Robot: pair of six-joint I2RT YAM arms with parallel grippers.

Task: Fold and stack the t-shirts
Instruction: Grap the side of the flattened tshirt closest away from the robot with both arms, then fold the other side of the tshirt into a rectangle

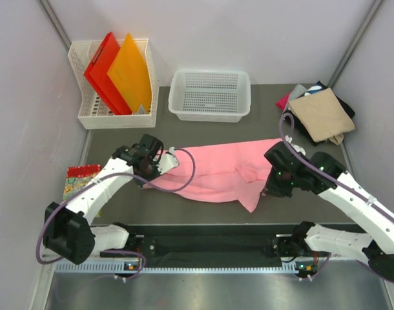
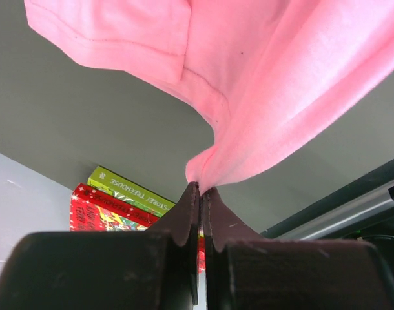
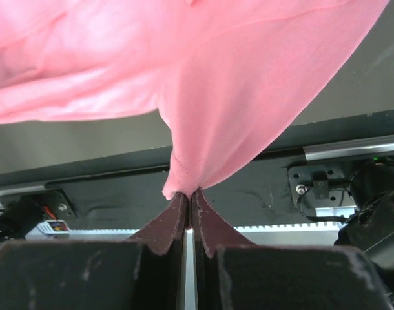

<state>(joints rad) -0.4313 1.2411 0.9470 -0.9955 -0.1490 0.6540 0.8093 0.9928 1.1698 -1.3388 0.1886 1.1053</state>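
A light pink t-shirt hangs stretched between my two grippers above the grey table. My left gripper is shut on its left edge; in the left wrist view the cloth rises from the closed fingertips. My right gripper is shut on its right part; in the right wrist view the pink cloth bunches at the closed tips. A pile of folded t-shirts, tan on top with black, magenta and grey under it, lies at the back right.
A white mesh basket stands at the back middle. A white rack with red and orange folders stands at the back left. Books lie at the left edge, also in the left wrist view. A black rail runs along the near edge.
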